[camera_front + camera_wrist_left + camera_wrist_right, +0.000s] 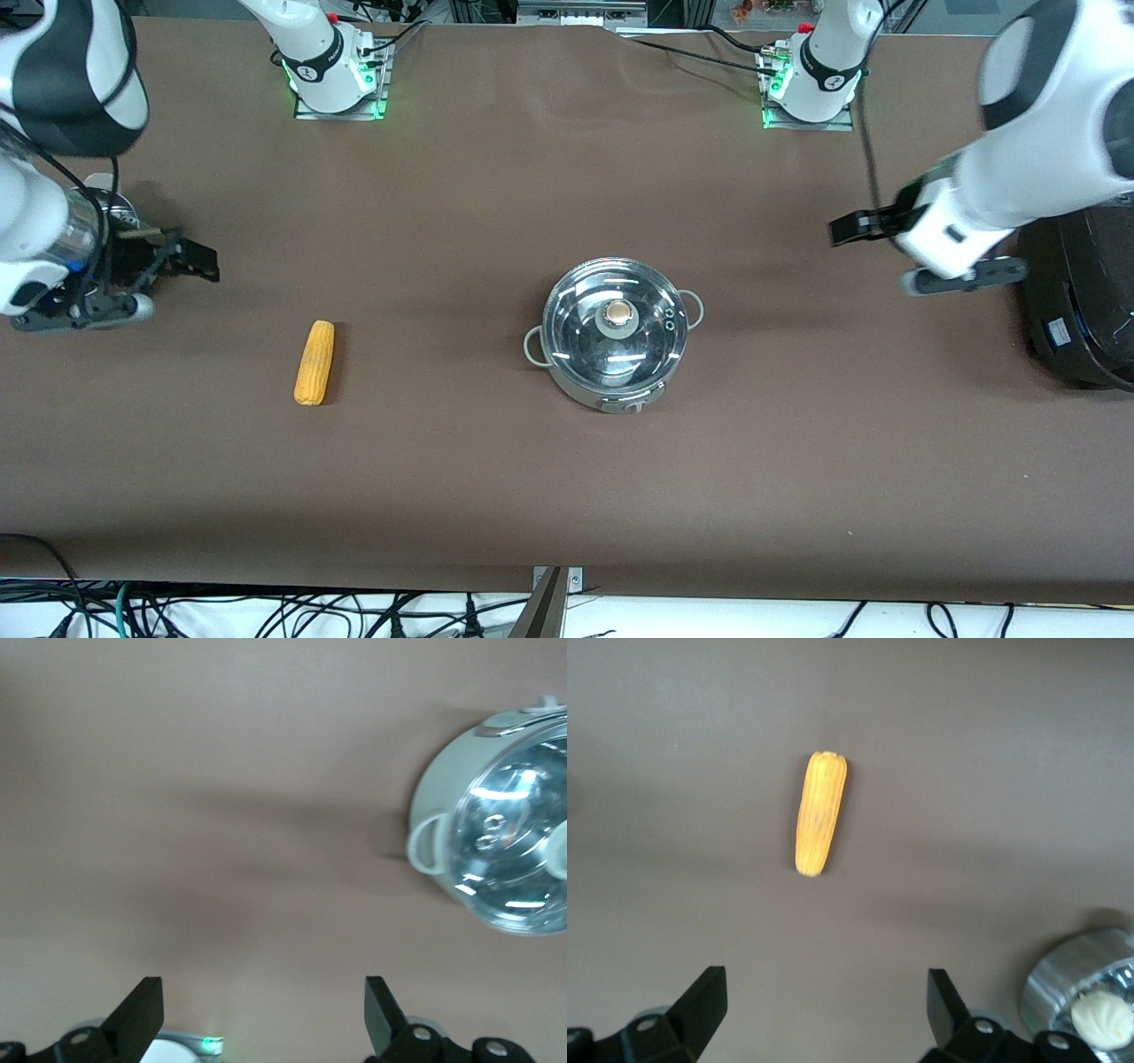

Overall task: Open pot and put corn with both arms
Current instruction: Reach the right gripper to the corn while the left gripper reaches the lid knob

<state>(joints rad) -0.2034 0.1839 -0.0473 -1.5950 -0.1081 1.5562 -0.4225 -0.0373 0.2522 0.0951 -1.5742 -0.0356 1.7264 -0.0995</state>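
Left tool (873, 221): fingers spread apart, nothing held, hanging over bare tabletop (567, 496) between the pot (616, 346) and the black cooker (1081, 301) at the left arm's end. Right tool (173, 257): fingers also spread, empty, over the tabletop at the right arm's end, just beside the steamer basket (1085, 992) with the white bun (1101, 1017) seen in the right wrist view.

Pot sits mid-tabletop, glass lid (617, 330) on, tan knob (618, 312) centred. Corn (314, 361) lies flat on the tabletop, toward the right arm's end from the pot and well apart from it, long axis roughly toward the robot bases. Nothing started yet, as judged from the layout.

Risks expected:
- Knob is small and smooth; an off-centre pinch is likely to slip, or the lid gets tilted and dropped back onto the rim. Glass, so a drop matters.
- Pot is light-looking and not fixed; a sideways pull on the knob could drag it across the tabletop.
- Corn is round and tapered; if gripped near the thin end or along the axis, it can roll or squirt out.
- Lid must be lifted clear before the corn is carried over, else the arms are brought together above the pot and a collision is possible.
- Bun could be mistaken for the target by the right tool.
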